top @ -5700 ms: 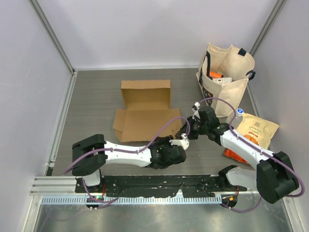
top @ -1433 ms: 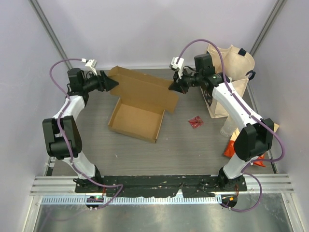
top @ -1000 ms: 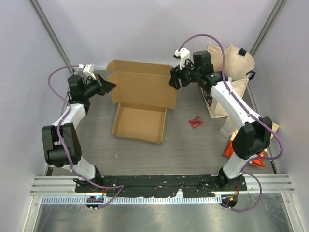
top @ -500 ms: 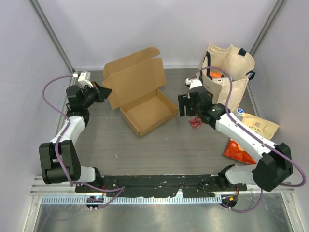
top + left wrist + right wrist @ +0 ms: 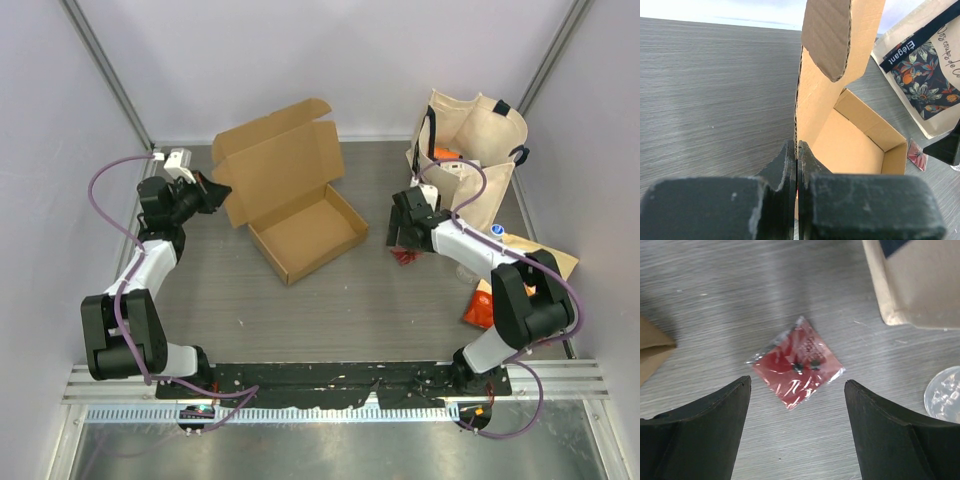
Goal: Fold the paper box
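Note:
The paper box (image 5: 306, 229) is a plain brown carton, its shallow tray lying at an angle mid-table and its lid (image 5: 277, 160) standing up at the back left. My left gripper (image 5: 213, 191) is shut on the lid's left edge. In the left wrist view the cardboard edge (image 5: 797, 115) runs straight into the closed left gripper (image 5: 796, 145), with the tray (image 5: 855, 150) behind. My right gripper (image 5: 404, 240) is away from the box on the right. It stands open over a small red packet (image 5: 797, 367), which lies between the tips of the right gripper (image 5: 797, 381).
A cream tote bag (image 5: 478, 150) stands at the back right, its base close to the right gripper (image 5: 920, 285). An orange snack bag (image 5: 522, 275) and a clear bottle (image 5: 484, 245) lie at the right edge. Grey walls close in the table on three sides.
My right gripper has let go of the lid, dropped to the red packet and opened wider. The box has turned at an angle, the left gripper still holding the lid.

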You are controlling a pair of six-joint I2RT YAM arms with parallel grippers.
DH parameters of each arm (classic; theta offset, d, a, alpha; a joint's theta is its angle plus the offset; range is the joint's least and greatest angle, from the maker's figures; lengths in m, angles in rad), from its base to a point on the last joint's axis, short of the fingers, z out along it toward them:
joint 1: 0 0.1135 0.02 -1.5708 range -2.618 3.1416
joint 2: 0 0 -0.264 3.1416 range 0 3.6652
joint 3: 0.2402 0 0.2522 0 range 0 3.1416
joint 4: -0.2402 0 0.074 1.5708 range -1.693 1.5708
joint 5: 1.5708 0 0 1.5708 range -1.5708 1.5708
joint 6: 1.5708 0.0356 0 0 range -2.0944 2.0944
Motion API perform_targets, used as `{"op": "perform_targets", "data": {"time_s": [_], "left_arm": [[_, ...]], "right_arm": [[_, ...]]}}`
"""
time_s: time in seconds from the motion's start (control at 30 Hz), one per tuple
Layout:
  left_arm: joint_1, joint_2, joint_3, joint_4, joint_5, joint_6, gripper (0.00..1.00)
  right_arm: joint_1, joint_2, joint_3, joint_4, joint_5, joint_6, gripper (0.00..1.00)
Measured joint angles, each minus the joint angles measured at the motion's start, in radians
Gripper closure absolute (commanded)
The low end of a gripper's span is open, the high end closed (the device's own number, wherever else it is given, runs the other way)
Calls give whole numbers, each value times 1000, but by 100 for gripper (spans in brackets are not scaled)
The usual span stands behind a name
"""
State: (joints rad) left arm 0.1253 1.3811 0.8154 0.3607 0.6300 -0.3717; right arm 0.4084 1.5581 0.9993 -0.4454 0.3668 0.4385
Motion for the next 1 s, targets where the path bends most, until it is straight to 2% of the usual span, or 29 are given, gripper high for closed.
{"op": "perform_targets", "data": {"time_s": [0.13, 0.33, 0.7, 0.83, 1.0], "left_arm": [[-2, 0, 2, -9, -1, 13, 99], [-10, 0, 4, -14, -1, 14, 99], [-25, 0, 14, -22, -1, 16, 99], [-26, 0, 14, -23, -1, 16, 99], [-27, -2, 14, -23, -2, 17, 99]], "right_arm": [[-28, 26, -22, 2, 0, 105, 18], [-13, 145, 54, -15, 57, 229, 16], [-10, 187, 69, -71, 139, 385, 15], [-4, 205, 69, -103, 156, 432, 16], [17, 209, 68, -115, 164, 463, 22]]}}
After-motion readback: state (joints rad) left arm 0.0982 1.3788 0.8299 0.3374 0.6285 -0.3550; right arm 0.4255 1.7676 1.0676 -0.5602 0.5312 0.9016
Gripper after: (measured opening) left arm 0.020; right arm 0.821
